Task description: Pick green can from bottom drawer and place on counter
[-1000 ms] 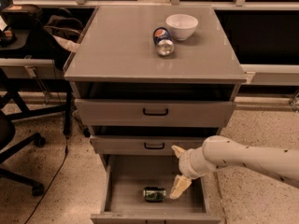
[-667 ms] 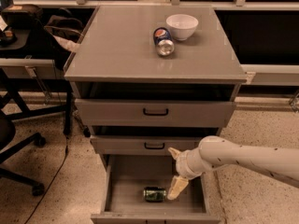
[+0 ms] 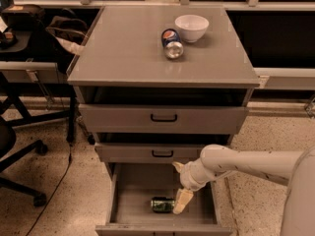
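grey laminate forms the counter [image 3: 128,53], the broad glossy top of a three-drawer cabinet. on the counter, toward its rear right, a white bowl [image 3: 191,27] stands upright, and a blue-and-red can [image 3: 172,43] lies on its side just beside the bowl on the left, silver end facing the camera. below the counter, the top drawer [image 3: 206,119] and the middle drawer [image 3: 123,153] each carry a black handle; both stand slightly out from the cabinet face, with a dark gap above each. the bottom drawer [image 3: 138,186] is open the farthest, its plain grey interior exposed to view. the green can [image 3: 162,204] lies on its side on the drawer floor, near the front wall and roughly at the middle of the drawer's width, long axis running left to right. the cream-coloured arm [image 3: 246,163] enters from the right edge and angles down into the bottom drawer. the gripper [image 3: 182,200] sits inside that drawer, pointing downward, at the right end of the green can and appearing to touch or overlap it. the gripper is set wide, not closed on the can. the can rests on the drawer floor and is not lifted. a dark office chair [image 3: 10,146] stands on the speckled floor [image 3: 74,191] at the left, well apart from the cabinet.
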Robot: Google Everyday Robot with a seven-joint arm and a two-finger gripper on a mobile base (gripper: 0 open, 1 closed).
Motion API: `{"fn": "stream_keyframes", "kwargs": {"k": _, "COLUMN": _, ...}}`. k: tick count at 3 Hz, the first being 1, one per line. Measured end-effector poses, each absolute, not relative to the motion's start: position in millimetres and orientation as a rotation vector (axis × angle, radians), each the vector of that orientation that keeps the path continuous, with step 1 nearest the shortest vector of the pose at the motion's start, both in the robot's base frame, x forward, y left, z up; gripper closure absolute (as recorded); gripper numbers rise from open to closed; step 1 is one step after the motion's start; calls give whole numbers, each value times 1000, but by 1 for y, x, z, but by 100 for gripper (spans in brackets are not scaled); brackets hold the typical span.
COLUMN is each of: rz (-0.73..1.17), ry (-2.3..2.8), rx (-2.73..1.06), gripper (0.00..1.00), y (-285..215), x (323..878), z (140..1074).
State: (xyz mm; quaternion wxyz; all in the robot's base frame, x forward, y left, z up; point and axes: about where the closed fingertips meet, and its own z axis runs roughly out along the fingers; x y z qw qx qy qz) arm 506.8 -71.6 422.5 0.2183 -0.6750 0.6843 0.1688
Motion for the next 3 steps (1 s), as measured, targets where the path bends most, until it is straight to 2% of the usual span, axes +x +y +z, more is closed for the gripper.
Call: {"fn": "stream_keyframes", "kwargs": {"k": 3, "rz": 464, "ry": 1882, "rx": -1708, "gripper": 0, "y": -56, "x": 520, "z": 374}}
